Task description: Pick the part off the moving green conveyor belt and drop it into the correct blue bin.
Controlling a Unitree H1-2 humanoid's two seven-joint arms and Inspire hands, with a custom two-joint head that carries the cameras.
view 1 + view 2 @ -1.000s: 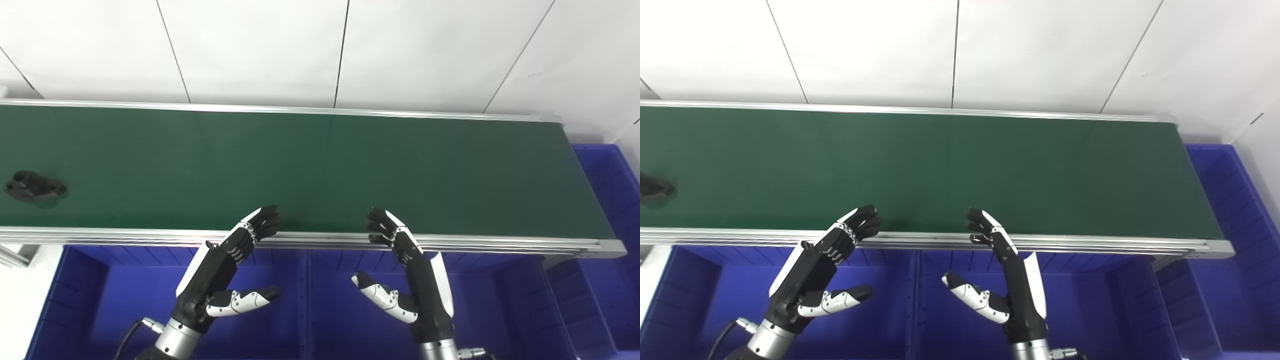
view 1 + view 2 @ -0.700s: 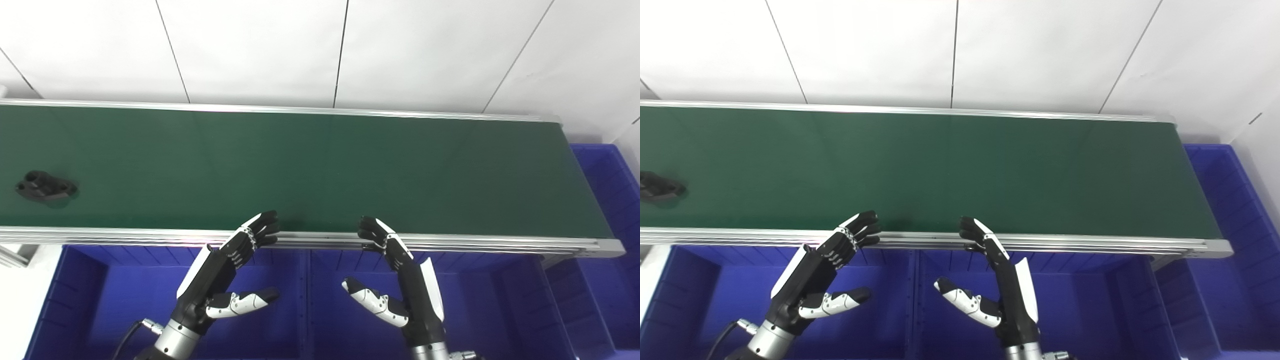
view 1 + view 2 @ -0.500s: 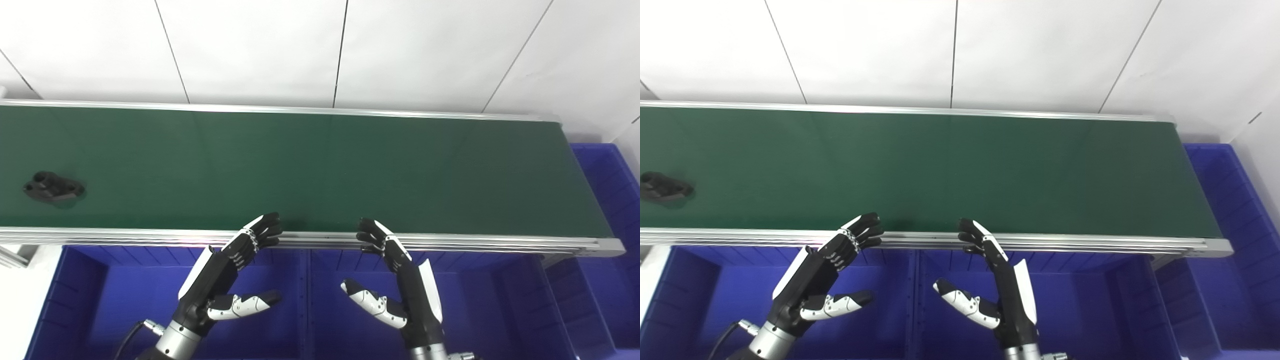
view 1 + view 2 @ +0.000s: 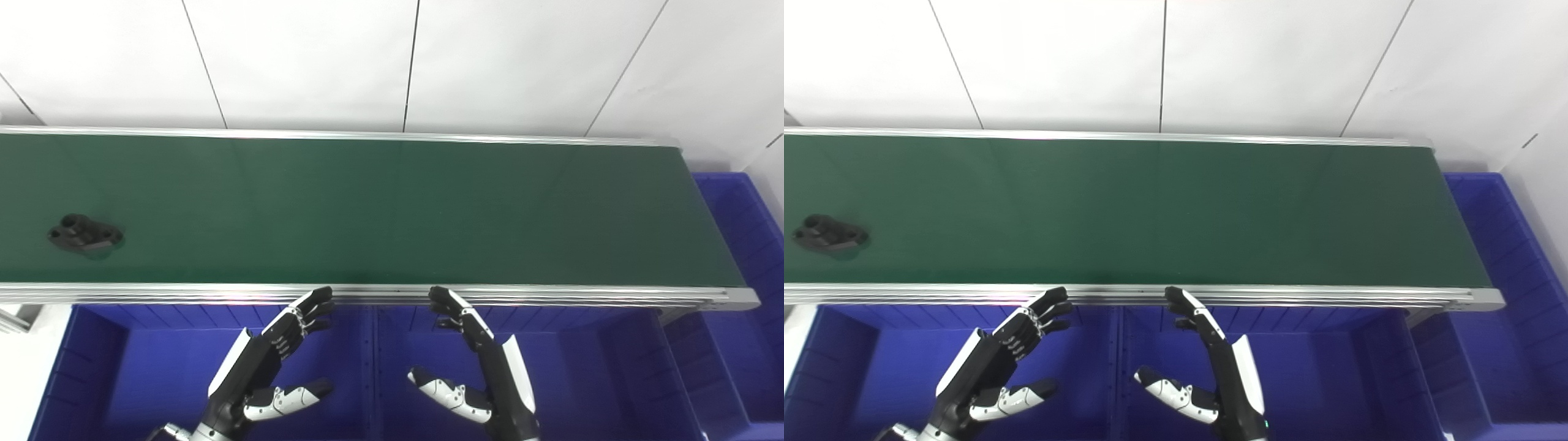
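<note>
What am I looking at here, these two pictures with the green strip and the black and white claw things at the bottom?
Both pictures come from two cameras side by side on a humanoid robot's head, so they show one scene. The green strip is a conveyor belt. The claw things are its hands: the left robot hand and the right robot hand, both open and holding nothing, poised over blue bins in front of the belt. The only thing on the belt is a small black part with holes, far to the left. Another blue bin sits at the belt's right end.

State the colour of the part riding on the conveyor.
Black part; clearest in the left eye view.
</note>
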